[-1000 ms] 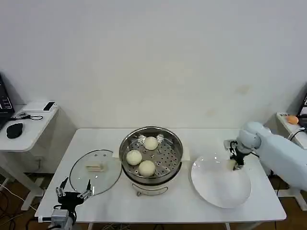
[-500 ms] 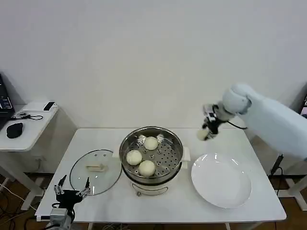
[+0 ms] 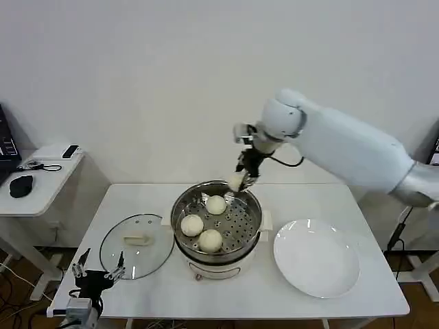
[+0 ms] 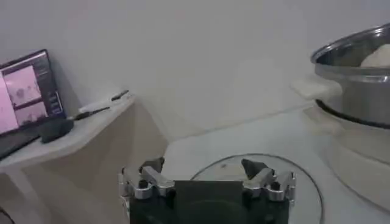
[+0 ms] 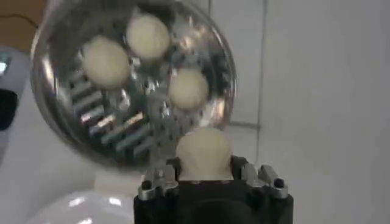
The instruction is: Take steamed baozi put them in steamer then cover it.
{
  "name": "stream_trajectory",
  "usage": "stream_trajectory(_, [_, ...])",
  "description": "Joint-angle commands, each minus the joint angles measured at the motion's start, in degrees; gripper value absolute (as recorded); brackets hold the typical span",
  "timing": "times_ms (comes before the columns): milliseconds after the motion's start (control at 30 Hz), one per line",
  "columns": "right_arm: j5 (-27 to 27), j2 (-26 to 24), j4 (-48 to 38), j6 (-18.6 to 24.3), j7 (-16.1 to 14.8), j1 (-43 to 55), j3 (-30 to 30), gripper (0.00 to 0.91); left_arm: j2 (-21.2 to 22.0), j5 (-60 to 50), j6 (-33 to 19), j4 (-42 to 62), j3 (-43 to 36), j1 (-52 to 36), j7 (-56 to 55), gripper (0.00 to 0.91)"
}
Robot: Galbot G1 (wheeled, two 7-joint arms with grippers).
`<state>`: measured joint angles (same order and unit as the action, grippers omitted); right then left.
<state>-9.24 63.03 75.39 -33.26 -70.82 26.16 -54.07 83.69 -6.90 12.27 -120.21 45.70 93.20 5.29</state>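
Spanning the frame: white bench (image 3: pixel 329 301), steamer (image 3: pixel 217 223) sitting mid-bench as reference.
Reaching in from steamer's right, over its far rim: right arm, right gripper (image 3: pixel 241 181) with fingers clamped on one steamed baozi (image 3: pixel 236 181), held above the rim, not touching the tray. Same bun visible between the fingers in right wrist view (image 5: pixel 203 152), steamer (image 5: pixel 131 79) below it.
Lying right of steamer on bench, just beside it: white plate (image 3: pixel 317 258), nothing on it.
Lying flat left of steamer, near it: cover (image 3: pixel 136 245), handle up.
Sitting on perforated tray inside steamer: three baozi (image 3: pixel 215 205), spaced apart, one toward the far side, two nearer the front.
Parked off the bench's front-left corner, left of steamer and just in front of cover: left gripper (image 3: pixel 96 276), fingers spread, holding nothing; same in left wrist view (image 4: pixel 207 178).
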Motion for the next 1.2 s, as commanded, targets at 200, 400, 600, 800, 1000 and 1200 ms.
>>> stream_trajectory(200, [1.2, 7.3, -3.2, -0.8, 0.6, -1.7, -8.0, 0.554, -0.1, 0.3, 0.0, -1.0, 0.1, 0.0, 0.0, 0.907])
stream_trajectory(400, [1.9, 6.4, -2.8, -0.8, 0.3, -3.1, -8.5, 0.554, -0.2, 0.5, 0.0, -0.7, 0.1, -0.2, 0.1, 0.907])
stream_trajectory(600, [2.7, 5.9, -2.4, -0.6, -0.1, -3.3, -9.5, 0.554, -0.2, 0.6, 0.1, -0.4, 0.1, -0.6, 0.2, 0.907])
stream_trajectory(800, [3.5, 6.0, -2.9, -0.4, -0.6, -4.1, -9.5, 0.554, -0.5, 0.7, 0.1, 0.2, 0.3, -0.6, 0.2, 0.907])
stream_trajectory(1000, [4.6, 5.1, -2.1, -0.3, -1.2, -5.0, -9.4, 0.554, -0.6, 0.7, 0.1, 0.3, 0.1, -0.7, 0.3, 0.907])
stream_trajectory(1200, [4.9, 4.4, -1.9, -0.2, -1.6, -5.1, -9.5, 0.554, -0.5, 0.7, 0.1, 0.5, -0.2, -0.7, 0.3, 0.907])
